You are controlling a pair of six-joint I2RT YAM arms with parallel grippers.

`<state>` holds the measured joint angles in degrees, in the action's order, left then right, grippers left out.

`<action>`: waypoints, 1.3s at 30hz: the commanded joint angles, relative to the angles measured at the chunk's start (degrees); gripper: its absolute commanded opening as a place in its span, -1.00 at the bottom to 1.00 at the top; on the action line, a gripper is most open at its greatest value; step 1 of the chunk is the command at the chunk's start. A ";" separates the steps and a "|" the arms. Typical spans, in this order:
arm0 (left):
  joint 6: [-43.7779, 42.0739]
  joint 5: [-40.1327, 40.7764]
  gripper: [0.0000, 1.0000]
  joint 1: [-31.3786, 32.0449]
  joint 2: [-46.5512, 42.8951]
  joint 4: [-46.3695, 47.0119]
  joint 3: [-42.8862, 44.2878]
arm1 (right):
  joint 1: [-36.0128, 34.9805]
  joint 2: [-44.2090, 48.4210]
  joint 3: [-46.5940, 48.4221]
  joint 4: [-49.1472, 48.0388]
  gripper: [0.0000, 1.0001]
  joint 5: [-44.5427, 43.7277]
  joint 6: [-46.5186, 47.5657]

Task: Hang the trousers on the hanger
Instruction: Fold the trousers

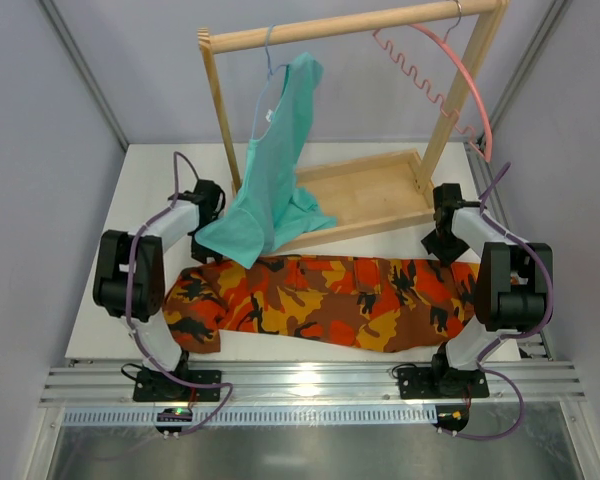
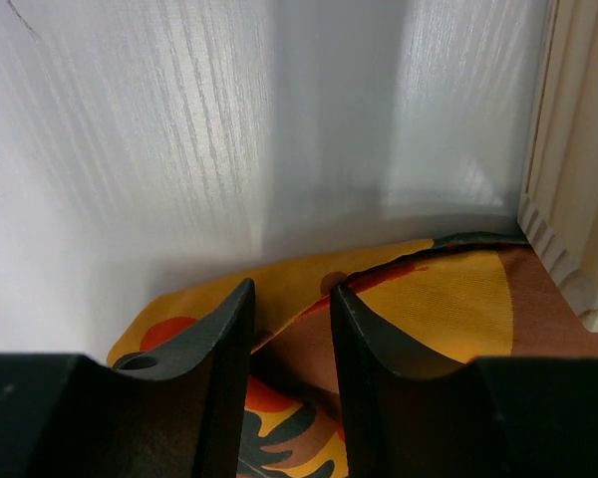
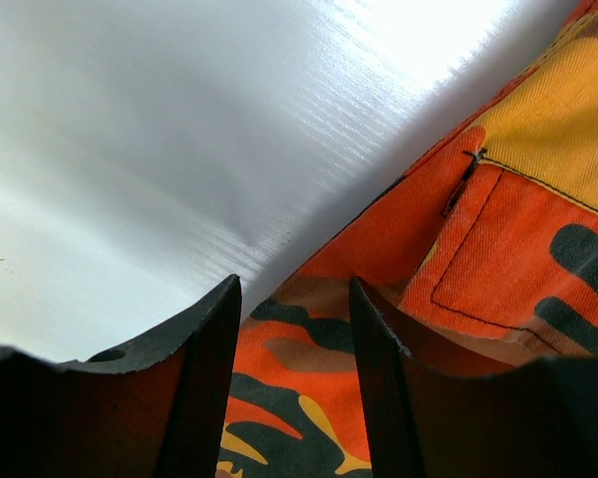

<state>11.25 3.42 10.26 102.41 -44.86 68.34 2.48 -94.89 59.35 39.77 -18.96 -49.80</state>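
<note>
The camouflage trousers (image 1: 320,300) lie flat across the near part of the table, from one arm to the other. The pink hanger (image 1: 467,75) hangs by its metal hook from the wooden rail at the back right, with nothing on it. My left gripper (image 1: 202,235) is low at the trousers' far left edge, partly under the teal garment. In the left wrist view its jaws (image 2: 291,289) stand a little apart, with a raised fold of trousers (image 2: 448,299) between them. My right gripper (image 1: 442,245) is at the far right edge. It (image 3: 294,283) is open over flat cloth (image 3: 518,229) by a pocket.
A wooden rack (image 1: 350,27) with a tray-like base (image 1: 380,190) stands at the back of the white table (image 1: 150,180). A teal garment (image 1: 275,180) on a thin hanger drapes down to the trousers' far edge. The rack's base (image 2: 578,149) is close to the right of my left fingers.
</note>
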 commanded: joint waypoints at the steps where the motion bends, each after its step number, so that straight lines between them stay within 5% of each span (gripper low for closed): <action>1: -1.31 3.61 -0.27 1.16 0.16 -0.40 1.80 | 0.24 0.76 1.73 0.84 0.01 -0.90 0.32; 10: -0.96 4.67 -0.46 1.16 0.86 1.71 1.71 | 0.24 -0.64 2.34 1.10 0.01 -2.22 0.50; 16: -0.79 4.84 -0.98 1.16 1.65 1.27 2.24 | 0.33 -1.79 4.98 3.03 0.01 -4.15 -1.17; 25: 0.18 5.37 -1.00 1.16 1.65 0.56 2.24 | 1.21 -5.21 4.37 4.79 -0.02 -8.28 -3.81; 28: 0.62 6.51 -0.99 1.16 1.56 0.39 1.98 | 2.70 -6.09 4.28 4.17 -0.23 -8.81 -3.64; 31: 1.76 11.51 -1.00 1.16 3.32 -1.45 2.68 | 3.67 -6.01 4.81 5.41 -0.93 -12.41 -4.78; 39: 2.64 10.29 -0.99 1.16 3.42 -1.28 2.51 | 6.22 -4.07 3.23 4.44 -0.93 -15.93 -4.43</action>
<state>13.32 9.96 12.05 106.52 -45.12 70.15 6.68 -100.90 62.96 44.07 -26.68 -53.76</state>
